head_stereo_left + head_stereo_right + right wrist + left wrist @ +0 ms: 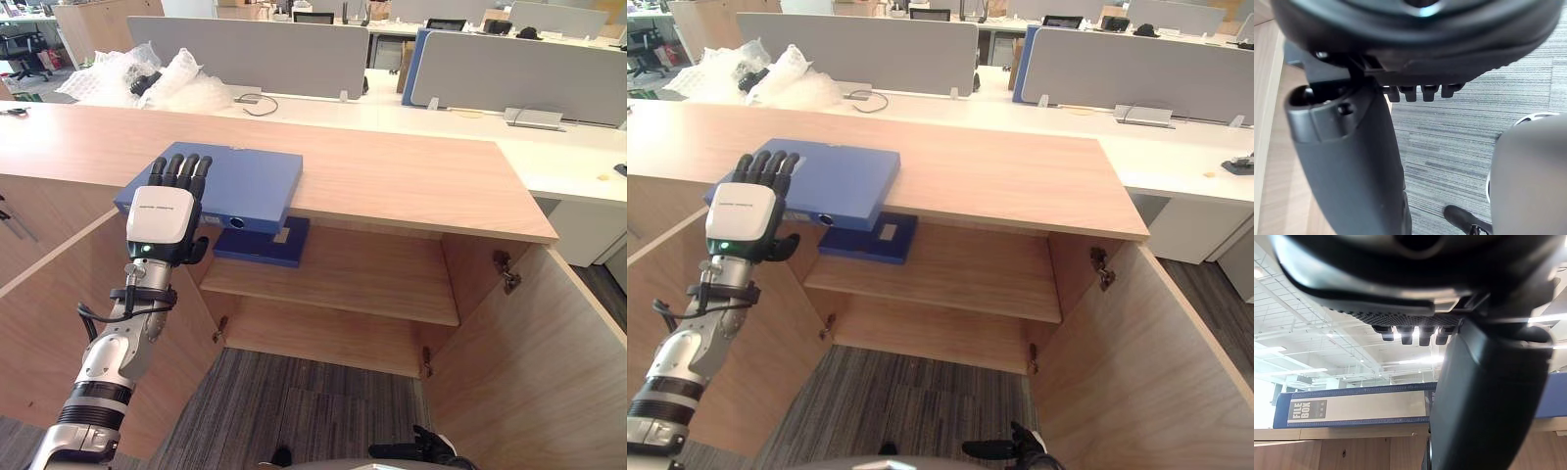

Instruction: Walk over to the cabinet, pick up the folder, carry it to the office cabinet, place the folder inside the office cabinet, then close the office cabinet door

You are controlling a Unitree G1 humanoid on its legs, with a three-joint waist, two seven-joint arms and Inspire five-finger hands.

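- The folder (235,181) lies flat on the worktop (411,181), its near edge overhanging the open cabinet (470,259). A pull at one corner could swing it off the lip and drop it.
- The left hand (162,220) straddles the near-left corner: fingers (181,168) straight above the cover, thumb beneath, not yet clamped. A shallow pinch may slip.
- A second folder (260,245) lies on the shelf (372,279) just below; the thumb could catch it.
- The open door (59,304) beside the arm could snag it.
- The right hand (1347,161) hangs low, relaxed.
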